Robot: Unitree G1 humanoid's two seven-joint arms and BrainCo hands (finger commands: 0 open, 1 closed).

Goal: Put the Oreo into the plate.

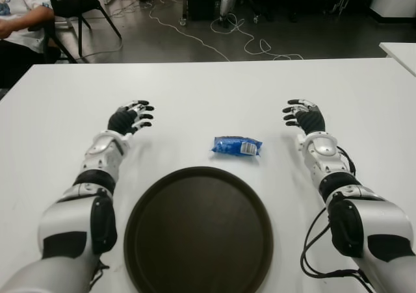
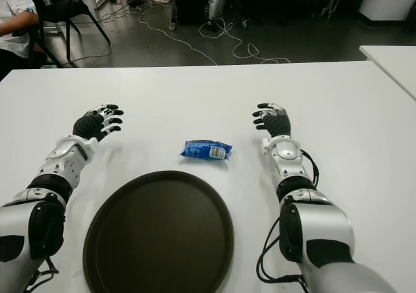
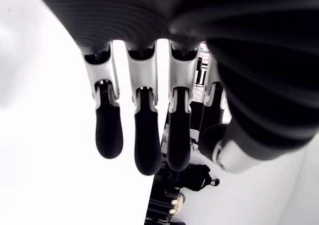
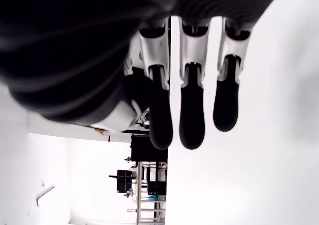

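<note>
Oreo (image 1: 237,146) on counter (image 1: 195,85), just beyond plate (image 1: 198,231). Left hand (image 1: 130,119), right hand (image 1: 304,116) flanking; fingers (image 3: 147,135) released, empty.

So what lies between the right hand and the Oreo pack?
Nothing: in the left eye view only bare white table separates the right hand from the blue Oreo pack.

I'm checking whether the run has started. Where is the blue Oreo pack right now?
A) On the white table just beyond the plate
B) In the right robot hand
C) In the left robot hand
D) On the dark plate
A: the Oreo pack lies on the white table just beyond the plate's far rim, between the open, empty left robot hand and right robot hand.
</note>
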